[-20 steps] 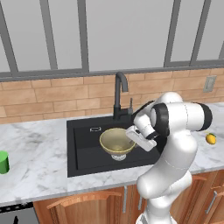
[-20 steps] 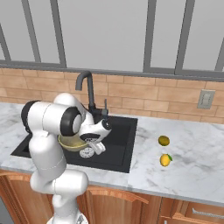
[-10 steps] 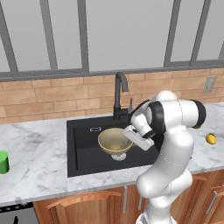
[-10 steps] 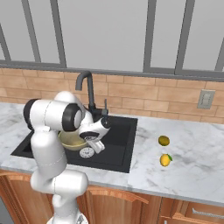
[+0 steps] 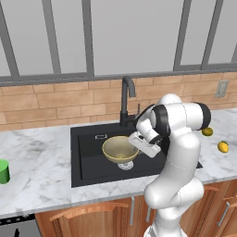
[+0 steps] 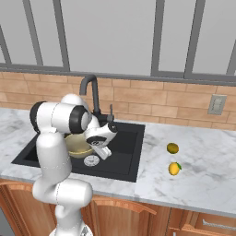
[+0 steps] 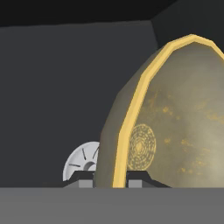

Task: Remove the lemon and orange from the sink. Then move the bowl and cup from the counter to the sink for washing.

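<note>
The gripper point(image 5: 135, 141) is pinching the right rim of the bowl point(image 5: 119, 149) & holding it over the middle of the black sink point(image 5: 88, 159), above the silver drain point(image 7: 82, 164). One fingertip point(image 7: 84, 176) is sitting outside the rim, one inside. The green cup point(image 5: 3, 171) is standing on the counter point(image 5: 37, 190) far left. The lemon point(image 5: 223, 146) & orange point(image 5: 207, 132) are lying on the counter, right of the sink, near each other.
</note>
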